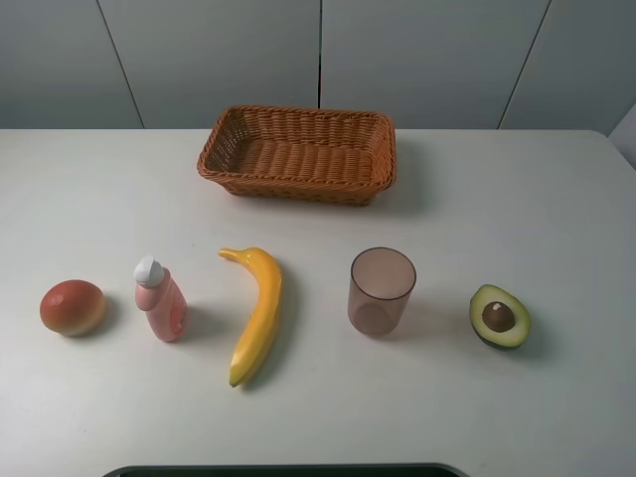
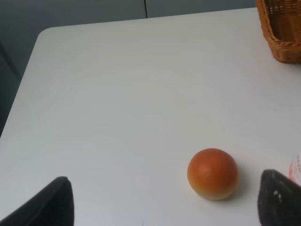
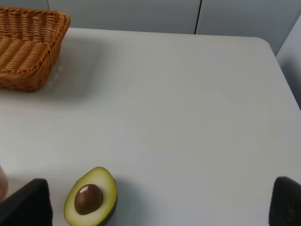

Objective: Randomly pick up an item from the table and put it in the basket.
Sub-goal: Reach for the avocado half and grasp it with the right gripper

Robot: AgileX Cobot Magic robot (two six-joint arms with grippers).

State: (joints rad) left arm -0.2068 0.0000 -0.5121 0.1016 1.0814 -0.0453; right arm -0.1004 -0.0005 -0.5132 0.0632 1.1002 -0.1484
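Note:
The halved avocado lies cut face up on the white table at the front right, brown pit showing. It also shows in the right wrist view, close in front of my right gripper, whose dark fingers stand wide apart and empty. The woven wicker basket stands empty at the back middle; its corner shows in the right wrist view and the left wrist view. My left gripper is open and empty. Neither gripper shows in the exterior high view.
In a front row, from the left: a round orange-red fruit, also in the left wrist view, a pink bottle with a white cap, a yellow banana and a translucent brownish cup.

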